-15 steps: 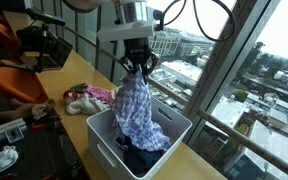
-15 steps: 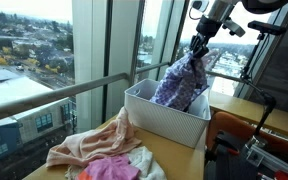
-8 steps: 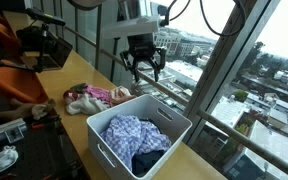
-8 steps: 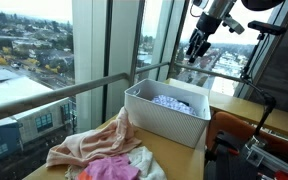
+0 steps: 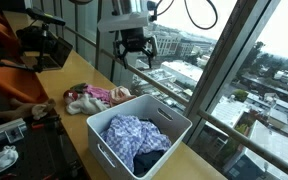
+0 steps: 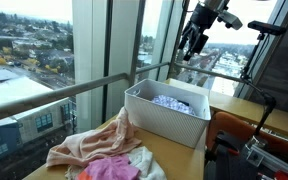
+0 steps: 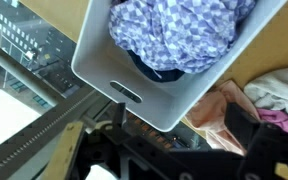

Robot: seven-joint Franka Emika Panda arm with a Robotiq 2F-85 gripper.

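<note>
My gripper (image 5: 134, 57) hangs open and empty in the air, above the far side of a white plastic bin (image 5: 109, 150) and toward the window. A purple checkered cloth (image 5: 130, 131) lies crumpled in the bin on top of something dark. In the other exterior view the gripper (image 6: 189, 47) is high over the bin (image 6: 164, 116), and the cloth (image 6: 174, 101) just peeks over the rim. The wrist view looks down past the spread fingers (image 7: 246, 130) onto the bin (image 7: 134, 82) and the cloth (image 7: 184, 35).
A pile of pink and peach clothes (image 5: 92, 97) (image 6: 96, 152) (image 7: 232, 105) lies on the wooden table beside the bin. Tall window glass and a railing (image 6: 74, 90) run right behind the table. Camera gear (image 5: 39, 45) and an orange chair (image 5: 4, 40) stand at one end.
The gripper opened and let go of the purple checkered cloth, which dropped into the bin. It then rose and moved off toward the window.
</note>
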